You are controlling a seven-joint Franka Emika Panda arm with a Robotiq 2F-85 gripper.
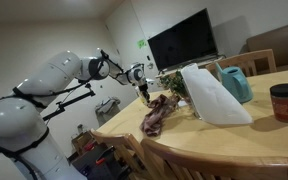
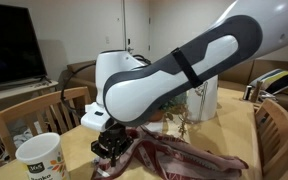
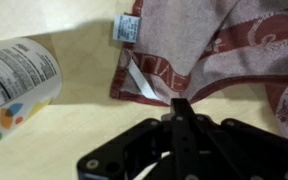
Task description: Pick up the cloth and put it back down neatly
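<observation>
Wrist view: gripper (image 3: pixel 179 104) jaws pinched together, holding cloth (image 3: pixel 219 50) edge, white tag (image 3: pixel 126 30) seen here, ext view adds TV (image 1: pixel 184 40) far behind table (image 1: pixel 244 140).

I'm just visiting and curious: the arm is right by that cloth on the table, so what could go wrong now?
The cup stands close beside the gripper; a sideways swing might knock it over. The gripper is at the very edge of the cloth, so a thin pinch could slip. The cloth lies bunched, so it may land crumpled.
</observation>
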